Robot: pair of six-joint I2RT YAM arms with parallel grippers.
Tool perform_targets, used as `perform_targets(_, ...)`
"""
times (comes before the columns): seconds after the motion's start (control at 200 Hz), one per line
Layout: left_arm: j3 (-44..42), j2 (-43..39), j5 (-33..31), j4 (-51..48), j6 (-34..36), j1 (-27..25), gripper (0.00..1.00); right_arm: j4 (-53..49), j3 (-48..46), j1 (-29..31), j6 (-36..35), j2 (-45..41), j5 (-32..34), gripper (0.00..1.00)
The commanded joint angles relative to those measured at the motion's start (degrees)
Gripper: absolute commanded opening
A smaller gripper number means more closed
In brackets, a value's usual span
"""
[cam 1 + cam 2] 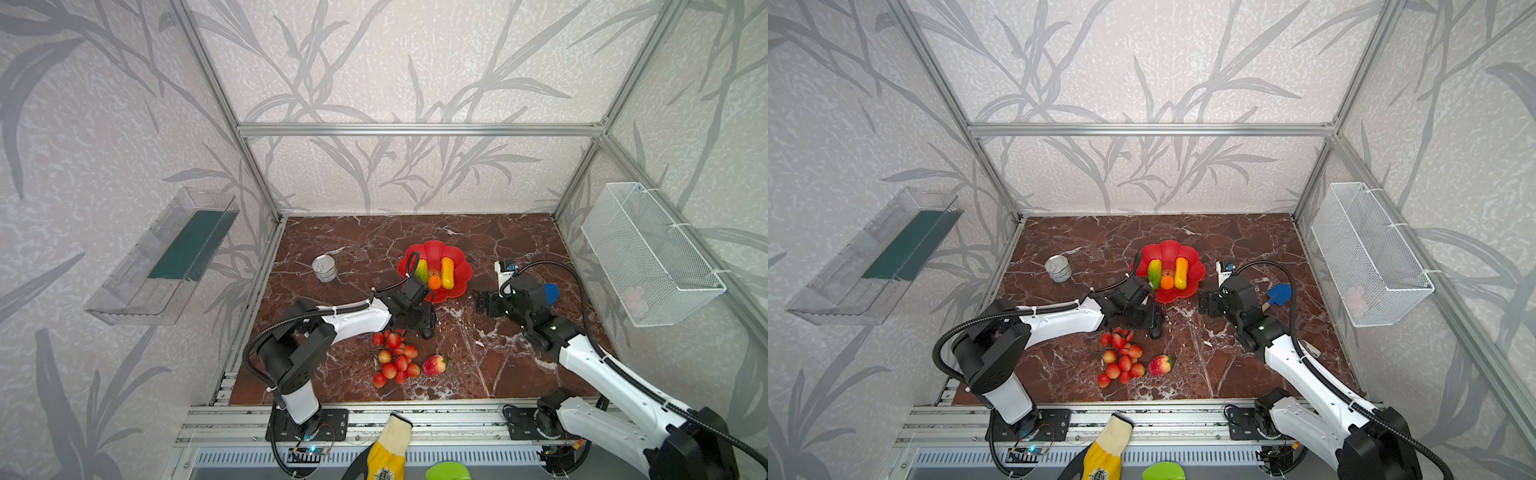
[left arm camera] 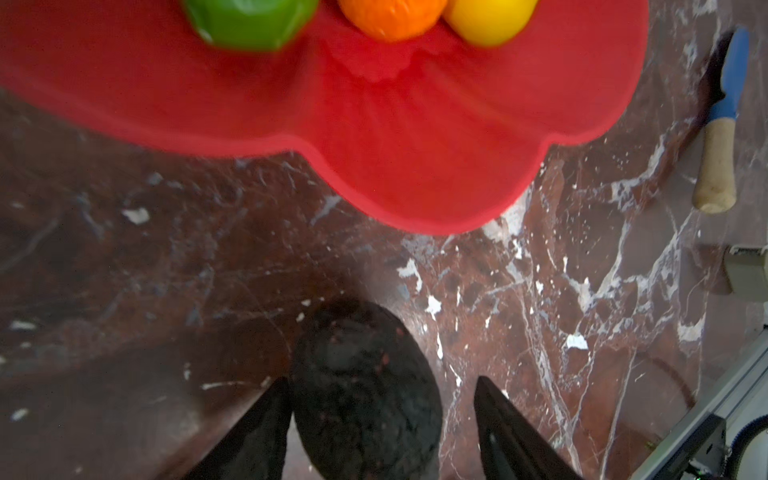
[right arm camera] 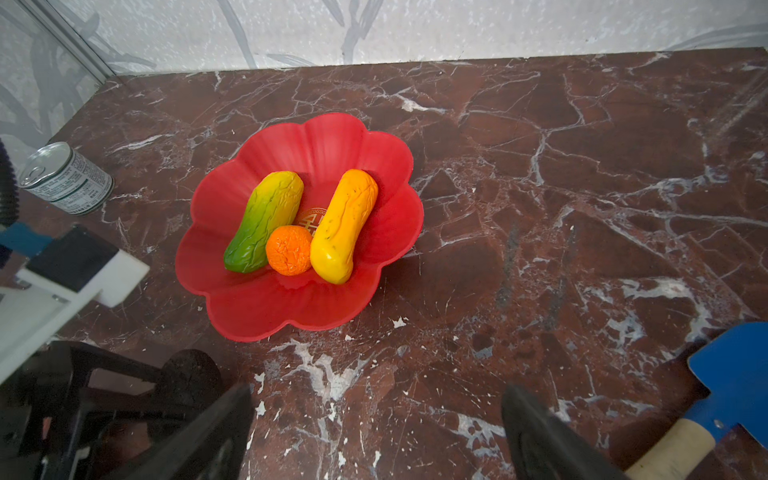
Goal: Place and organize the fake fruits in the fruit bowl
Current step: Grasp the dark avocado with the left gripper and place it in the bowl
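The red flower-shaped fruit bowl [image 1: 434, 250] [image 3: 316, 145] holds a yellow-green oblong [image 3: 266, 220], an orange ball [image 3: 289, 249] and a yellow-orange oblong [image 3: 343, 224]. Just in front of the bowl a dark blackish oval [image 2: 365, 386] [image 1: 428, 332] lies on the marble. My left gripper [image 2: 381, 380] [image 1: 424, 324] straddles it, open: one finger touches it and the other stands clear. My right gripper [image 3: 377, 388] [image 1: 482, 301] hovers open and empty to the right of the bowl. A cluster of red berries [image 1: 395, 357] and a red-yellow apple [image 1: 434, 365] lie nearer the front.
A silver tin can [image 1: 324, 268] stands left of the bowl. A blue toy shovel [image 1: 1278, 295] [image 3: 731, 374] lies beside my right wrist. A white wire basket [image 1: 652, 253] hangs on the right wall and a clear tray [image 1: 166, 257] on the left wall.
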Motion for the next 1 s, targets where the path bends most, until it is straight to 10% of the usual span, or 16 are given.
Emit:
perform_targets(0.0, 2.3, 1.9, -1.1, -2.7, 0.2, -1.1, 0.66, -0.8, 0.1, 0.0, -0.2, -1.0, -0.3, 0.94)
perform_targets(0.275, 2.8, 0.5, 0.6, 2.8, 0.9, -1.4, 0.30, -1.7, -1.3, 0.0, 0.3, -3.6, 0.6, 0.94)
perform_targets(0.61, 17.7, 0.8, 0.8, 0.7, 11.9, 5.0, 0.29, -2.4, -2.0, 0.0, 0.6, -4.8, -0.3, 0.94)
perform_targets(0.995, 44.9, 24.1, 3.4, 0.3, 13.5, 13.6, 0.30, -5.6, -4.2, 0.0, 2.9, -7.8, -2.1, 0.94)
